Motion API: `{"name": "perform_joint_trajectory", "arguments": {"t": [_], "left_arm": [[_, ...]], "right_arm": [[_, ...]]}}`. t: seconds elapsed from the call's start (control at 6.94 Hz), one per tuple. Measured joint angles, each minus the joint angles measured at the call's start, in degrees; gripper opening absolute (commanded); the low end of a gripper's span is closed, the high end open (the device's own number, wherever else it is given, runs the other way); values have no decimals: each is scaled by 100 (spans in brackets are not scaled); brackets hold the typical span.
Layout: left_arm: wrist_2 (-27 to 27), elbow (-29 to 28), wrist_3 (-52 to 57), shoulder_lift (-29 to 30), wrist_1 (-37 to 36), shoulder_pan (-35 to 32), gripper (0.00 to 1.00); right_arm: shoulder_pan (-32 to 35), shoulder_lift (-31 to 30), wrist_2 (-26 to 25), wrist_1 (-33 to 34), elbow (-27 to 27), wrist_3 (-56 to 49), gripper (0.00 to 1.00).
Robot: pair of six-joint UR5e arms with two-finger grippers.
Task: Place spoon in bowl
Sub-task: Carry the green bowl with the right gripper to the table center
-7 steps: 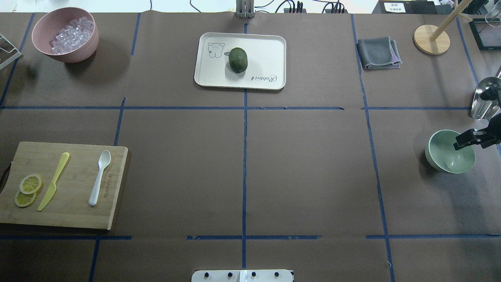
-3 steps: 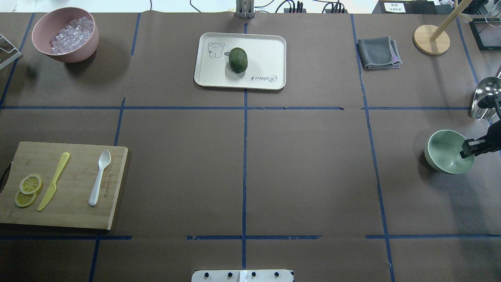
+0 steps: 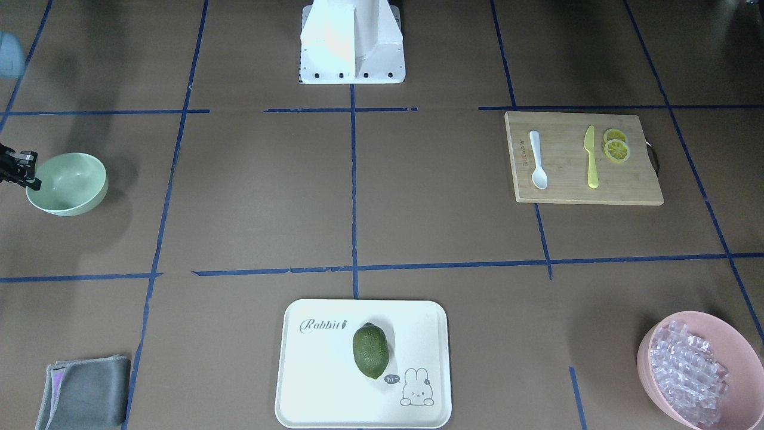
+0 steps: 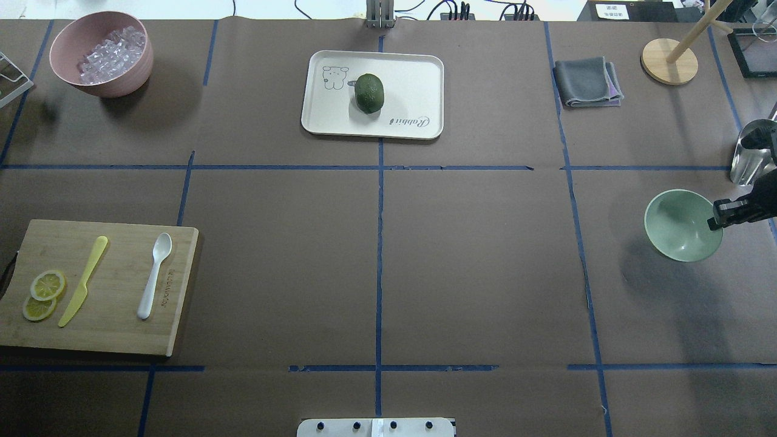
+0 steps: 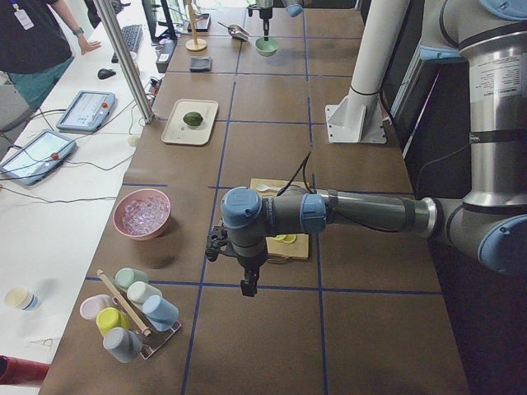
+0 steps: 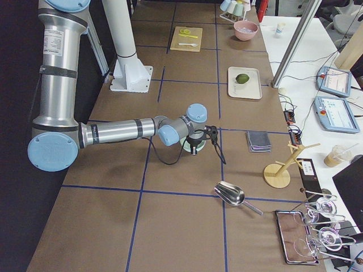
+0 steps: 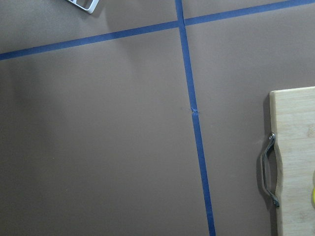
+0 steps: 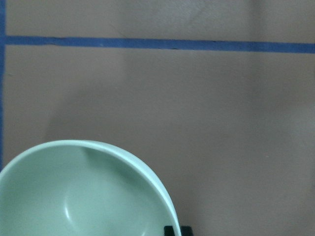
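Note:
The white spoon lies on the wooden cutting board at the left, scoop pointing away from the robot; it also shows in the front-facing view. The mint-green bowl is at the far right. My right gripper is shut on the bowl's right rim and holds it tilted, a little above the table, with its shadow offset below. The right wrist view shows the bowl's rim. My left gripper shows only in the exterior left view, hanging beyond the board's left end; it is open.
A yellow knife and lemon slices share the board. A pink bowl of clear pieces stands back left. A tray with a green fruit is back centre. A grey cloth, wooden stand and metal scoop are back right.
The right gripper came down on the bowl's right rim and closed on it. The bowl has since risen off the table and shifted left. The spoon has not moved.

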State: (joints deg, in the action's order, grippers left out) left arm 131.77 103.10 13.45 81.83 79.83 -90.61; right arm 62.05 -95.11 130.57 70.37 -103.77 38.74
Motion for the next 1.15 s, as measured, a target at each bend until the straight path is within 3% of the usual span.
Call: {"name": "perform_joint_trajectory", "arguments": {"t": [0.29,0.58,0.86,1.15], "left_arm": [[6,22,0,0,18,-1,100],[9,39,0,2,23,-1,100],[14,43,0,7,44,8,100],[15,43,0,4,26,21,100]], "right_arm": [[-398,913,7,786,-426,1177,0],[-1324,2068,-251,1345,-456,2444,0],[-2343,3272,-954,1841,-84,3757,0],[-3022,4216,-1541,1915,750,4615,0]]}}
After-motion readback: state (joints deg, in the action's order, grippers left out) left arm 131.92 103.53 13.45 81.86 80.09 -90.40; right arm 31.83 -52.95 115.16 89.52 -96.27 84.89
